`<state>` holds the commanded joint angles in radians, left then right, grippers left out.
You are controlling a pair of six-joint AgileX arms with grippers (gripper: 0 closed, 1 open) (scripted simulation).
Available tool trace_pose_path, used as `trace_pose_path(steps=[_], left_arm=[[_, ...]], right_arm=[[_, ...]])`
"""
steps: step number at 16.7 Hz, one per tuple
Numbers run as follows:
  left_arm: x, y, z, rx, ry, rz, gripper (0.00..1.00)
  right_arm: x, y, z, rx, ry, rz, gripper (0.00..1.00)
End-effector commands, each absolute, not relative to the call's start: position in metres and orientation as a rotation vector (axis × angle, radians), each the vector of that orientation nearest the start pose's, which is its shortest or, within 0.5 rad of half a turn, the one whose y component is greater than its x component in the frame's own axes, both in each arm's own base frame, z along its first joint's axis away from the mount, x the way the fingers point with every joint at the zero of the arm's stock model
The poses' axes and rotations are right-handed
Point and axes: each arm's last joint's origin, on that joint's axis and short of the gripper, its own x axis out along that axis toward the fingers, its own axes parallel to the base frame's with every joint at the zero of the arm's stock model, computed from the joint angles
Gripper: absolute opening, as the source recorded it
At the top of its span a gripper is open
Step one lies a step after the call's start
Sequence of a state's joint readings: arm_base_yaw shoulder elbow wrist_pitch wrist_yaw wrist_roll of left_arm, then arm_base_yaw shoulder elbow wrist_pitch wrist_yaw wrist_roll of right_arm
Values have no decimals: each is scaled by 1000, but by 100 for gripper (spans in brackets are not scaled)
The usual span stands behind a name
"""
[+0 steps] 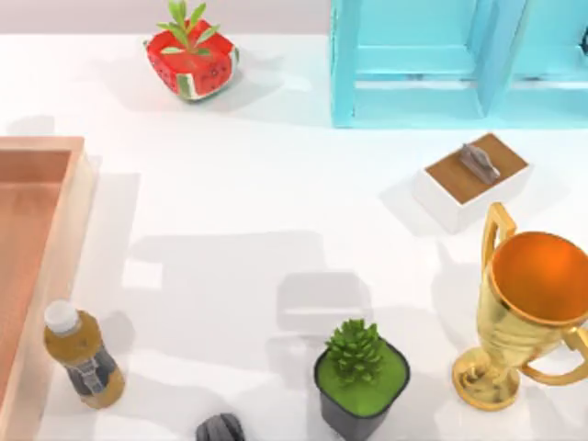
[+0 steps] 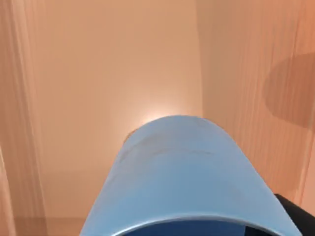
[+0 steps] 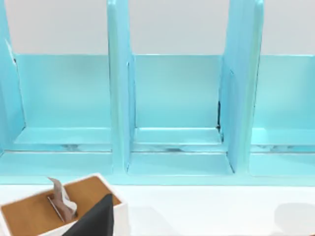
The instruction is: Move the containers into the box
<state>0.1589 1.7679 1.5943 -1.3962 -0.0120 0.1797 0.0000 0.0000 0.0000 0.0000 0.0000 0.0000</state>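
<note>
My left jaws grip the blue tumbler (image 2: pixel 182 177) right over the box (image 1: pixel 37 239) floor, long axis pointing down into it; right jaws' state I cannot tell.

White tabletop (image 1: pixel 239 184), glossy, brightly lit from above, crossed by soft grey shadows near the middle and toward 6 o'clock. At 1 o'clock, a turquoise frame (image 1: pixel 432 64) with upright dividers, standing at the tabletop's far edge. Behind the frame, seen from the right wrist, a plain pale grey wall (image 3: pixel 172 24). A narrow strip of the same pale grey along 12 o'clock from above.
</note>
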Motion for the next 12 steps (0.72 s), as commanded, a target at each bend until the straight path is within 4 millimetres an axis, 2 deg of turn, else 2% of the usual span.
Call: trace_pose_path(steps=[7,12], left_arm=[[324,59,276,30,1574,-8,0],[324,64,245,28,1571,-7,0]], right_arm=[[106,-1,160,0,0,0,100],[106,-1,160,0,0,0,100]])
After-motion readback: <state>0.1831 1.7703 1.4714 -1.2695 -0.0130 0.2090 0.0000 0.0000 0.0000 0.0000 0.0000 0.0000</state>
